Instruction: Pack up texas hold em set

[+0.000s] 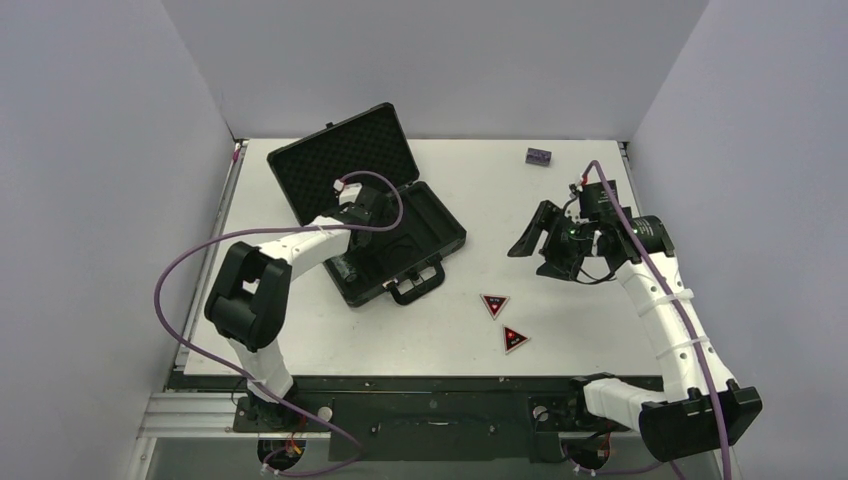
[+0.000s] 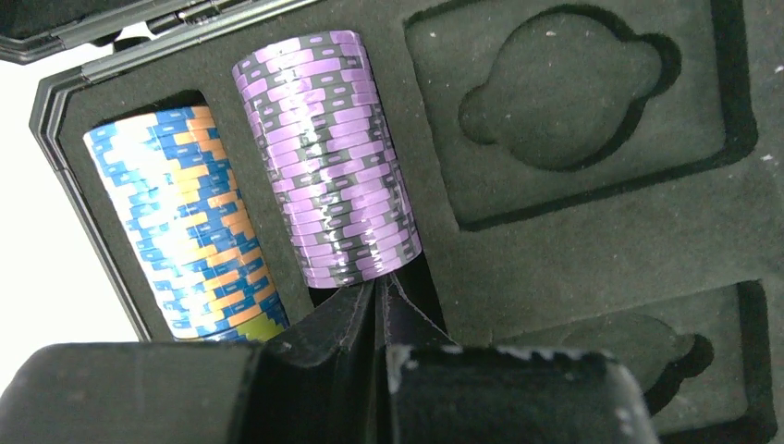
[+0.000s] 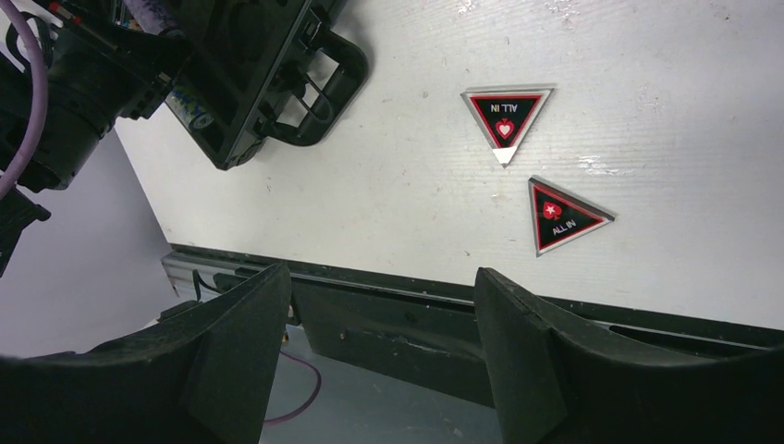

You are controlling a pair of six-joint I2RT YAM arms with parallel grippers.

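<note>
White tabletop [image 1: 560, 200], lightly marked, boxed in by plain grey walls [image 1: 430, 60] at nine, twelve and three o'clock. Black metal rail [image 1: 420, 410] along the six o'clock edge.

Black briefcase [image 1: 432, 232] at ten to eleven o'clock on the surface, lying open, lid propped up toward twelve, handle [image 1: 417, 283] toward five. In its foam, purple chip stack [image 2: 328, 157] and blue-orange chip stack [image 2: 180, 231], side by side in neighbouring slots.

Left gripper [image 2: 379, 296] down inside the case, fingers pressed together with nothing between them, tips right at the end of the purple chip stack; contact unclear.

Right gripper [image 1: 530, 238] at three o'clock above the table, fingers spread, holding nothing.

Triangular token [image 1: 494, 304] and second token [image 1: 515, 339] flat at five o'clock, near each other, apart from the case. Small dark block [image 1: 539, 156] at one o'clock near the far edge.
</note>
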